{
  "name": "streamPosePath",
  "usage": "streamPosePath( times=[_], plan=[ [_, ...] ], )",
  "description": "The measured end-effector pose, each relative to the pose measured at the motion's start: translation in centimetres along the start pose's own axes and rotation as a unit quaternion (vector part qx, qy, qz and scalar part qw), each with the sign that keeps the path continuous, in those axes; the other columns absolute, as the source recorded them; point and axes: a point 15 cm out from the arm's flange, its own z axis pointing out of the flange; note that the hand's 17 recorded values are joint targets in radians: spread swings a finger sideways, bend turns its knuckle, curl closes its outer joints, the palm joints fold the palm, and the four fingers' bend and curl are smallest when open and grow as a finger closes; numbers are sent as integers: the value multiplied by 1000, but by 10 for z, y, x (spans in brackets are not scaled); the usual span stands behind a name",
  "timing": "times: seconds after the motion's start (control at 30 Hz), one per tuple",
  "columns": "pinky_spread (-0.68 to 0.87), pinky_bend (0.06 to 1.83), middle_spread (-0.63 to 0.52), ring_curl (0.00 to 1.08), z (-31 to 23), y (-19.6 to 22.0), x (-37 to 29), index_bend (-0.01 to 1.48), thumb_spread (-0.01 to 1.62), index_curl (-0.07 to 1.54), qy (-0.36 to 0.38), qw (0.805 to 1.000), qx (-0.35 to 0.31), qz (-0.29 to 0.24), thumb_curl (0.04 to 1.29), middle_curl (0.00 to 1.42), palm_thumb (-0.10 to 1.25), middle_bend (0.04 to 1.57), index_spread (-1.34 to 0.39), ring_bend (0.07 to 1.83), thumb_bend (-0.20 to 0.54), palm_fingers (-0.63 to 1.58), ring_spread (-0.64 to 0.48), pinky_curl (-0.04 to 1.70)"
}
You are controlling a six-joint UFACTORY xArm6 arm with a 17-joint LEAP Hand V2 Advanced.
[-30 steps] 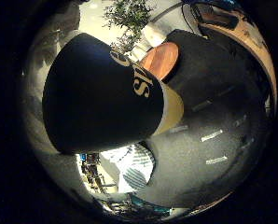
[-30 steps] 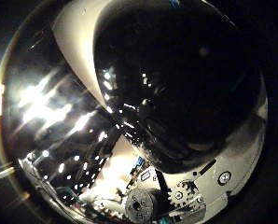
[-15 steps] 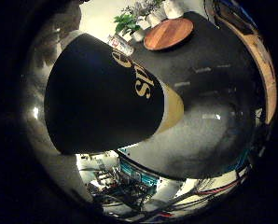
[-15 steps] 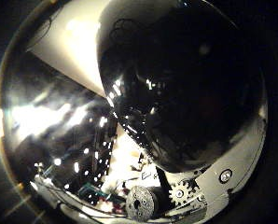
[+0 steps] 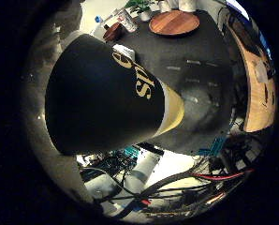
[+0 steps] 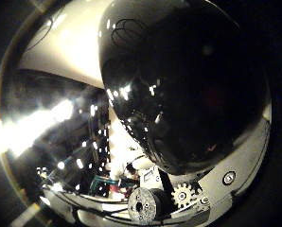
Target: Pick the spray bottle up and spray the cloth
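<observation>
The spray bottle [image 5: 102, 98] is black with yellow lettering and a yellow band [image 5: 175, 111]. It fills much of the right little finger side palm view, close against the palm. In the right thumb side palm view a glossy black rounded part of it [image 6: 188, 85] fills most of the picture. My hand [image 6: 179, 194] shows there as white and geared parts right beside the bottle. The bottle is off the table and stays with the palm, so the hand is shut on it.
A dark grey table top with pale marks [image 5: 210, 84] lies below the bottle. A round wooden board [image 5: 172, 21] and potted plants [image 5: 139, 6] stand beyond it. A wooden surface [image 5: 256, 89] runs along one side. Equipment and frames [image 5: 130, 173] lie on the other.
Both pictures have swung, so the hand has turned. The round board has slid toward the picture's edge and more equipment shows. The bottle keeps its place against the palm.
</observation>
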Motion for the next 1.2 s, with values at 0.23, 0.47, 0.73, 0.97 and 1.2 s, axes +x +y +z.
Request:
streamPosePath(
  times=[0.23,0.47,0.73,0.97,1.2],
  plan=[
    [-248,1111,-112,586,5,-18,-6,1168,1219,719,37,999,-38,-3,562,627,976,1353,-219,1469,-11,1196,-170,1012],
    [-248,1108,-112,582,16,-45,-24,1170,1224,715,65,995,-77,-1,567,625,973,1354,-218,1471,-10,1196,-170,1029],
    [-241,1101,-112,580,39,-79,-42,1172,1225,712,96,993,-73,-2,574,624,978,1355,-218,1473,-9,1196,-169,1043],
    [-240,1095,-112,579,65,-86,-48,1178,1224,707,150,984,-95,-11,583,623,973,1354,-216,1472,-10,1198,-169,1051],
    [-240,1092,-112,578,82,-105,-29,1180,1227,704,263,960,-99,-19,590,623,970,1353,-215,1472,-10,1198,-169,1056]
  ],
)
